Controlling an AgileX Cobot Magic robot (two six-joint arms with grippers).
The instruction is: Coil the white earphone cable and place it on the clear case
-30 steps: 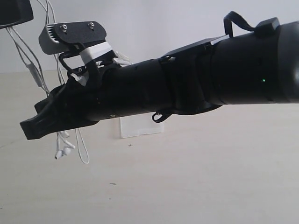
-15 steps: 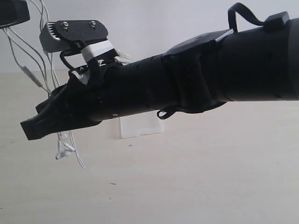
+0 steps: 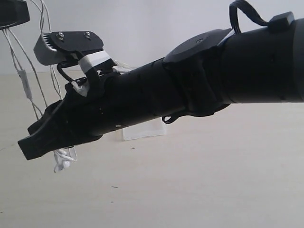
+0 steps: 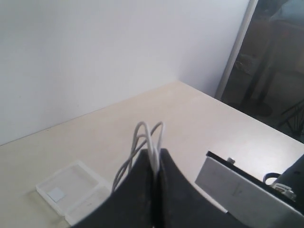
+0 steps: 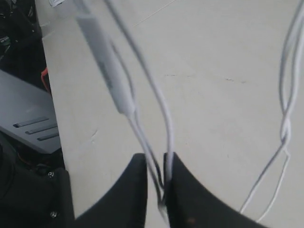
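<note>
Currently the white earphone cable is off the table, strung in the air between the two grippers, and no part of it lies on the clear case.

Left wrist view: several loops of the cable rise from between the fingers of the left gripper. These fingers are pressed together on the strands, so it is clenched on the cable.

Exterior view: the strands drop from that gripper at the top left corner, pass the inline remote, and end at the earbuds. The earbuds dangle low beside the tip of the right gripper. They do not touch the table.

Right wrist view: three strands run into the narrow slit between the right gripper's fingers, and the remote hangs just beyond the fingertips. The slit looks slightly wider than the strands. The jaws do not pinch the cable but only straddle it. Another twisted pair of strands hangs free, apart from the fingers.

The case lies flat on the table with both halves opened out and a white square label on one half. In the exterior view the right arm hides most of it, and only a strip shows below the forearm.
</note>
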